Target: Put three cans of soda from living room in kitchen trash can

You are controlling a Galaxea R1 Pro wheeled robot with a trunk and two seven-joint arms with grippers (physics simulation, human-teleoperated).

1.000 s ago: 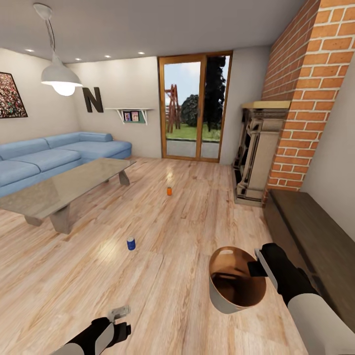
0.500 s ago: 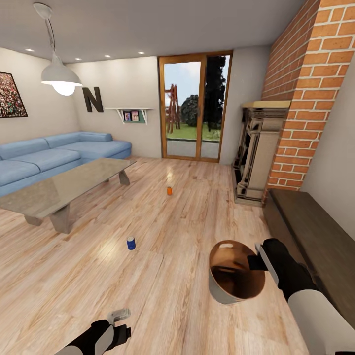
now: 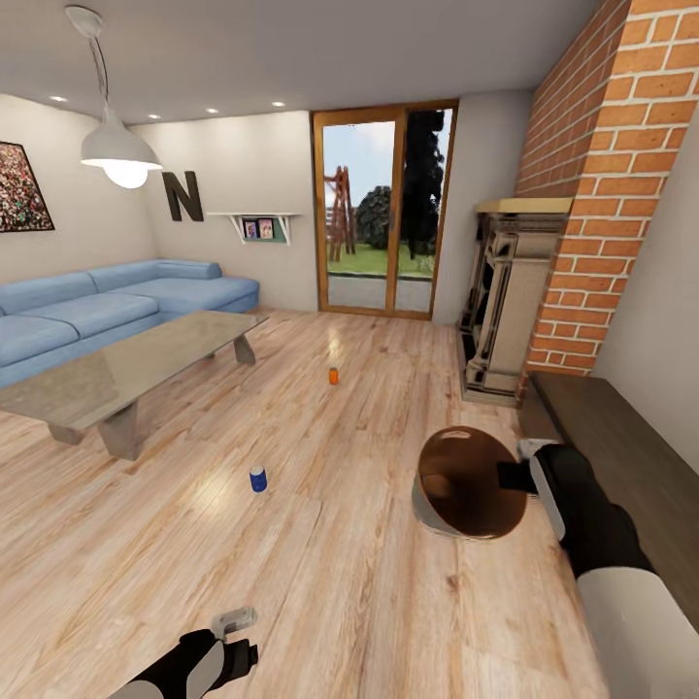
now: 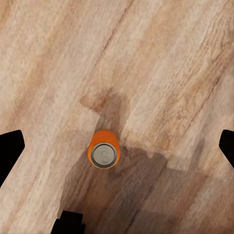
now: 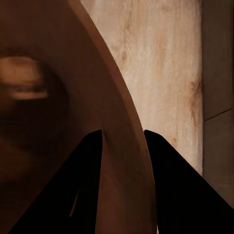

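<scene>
1. Nearest, low at the left, the left gripper point(image 3: 236, 621) hangs over the plank floor point(image 3: 320, 544). Its wrist view shows the fingers spread wide with an orange can point(image 4: 103, 151) standing upright on the boards between and below them, untouched. Which of the cans this is I cannot tell from the head view.
2. To the right, the right gripper point(image 3: 519, 474) is clamped on the rim of the tash can point(image 3: 466, 485), one finger inside the glossy brown wall and one outside. The bucket is lifted off the floor and tipped, its mouth facing the camera. It looks light and rigid, but a one-sided rim pinch will likely let it swing; slow moves suit it.
3. Further out, left of centre, a blue can of soda point(image 3: 257, 479) stands upright on the floor, near the low table point(image 3: 126, 369).
4. Beyond it, an orange can of soda point(image 3: 333, 376) stands in mid-room before the glass doors point(image 3: 383, 214).
5. The cans look small, light, stiff and smooth-walled, probably slippery: grip across the middle of the body, fingers on opposite sides.
</scene>
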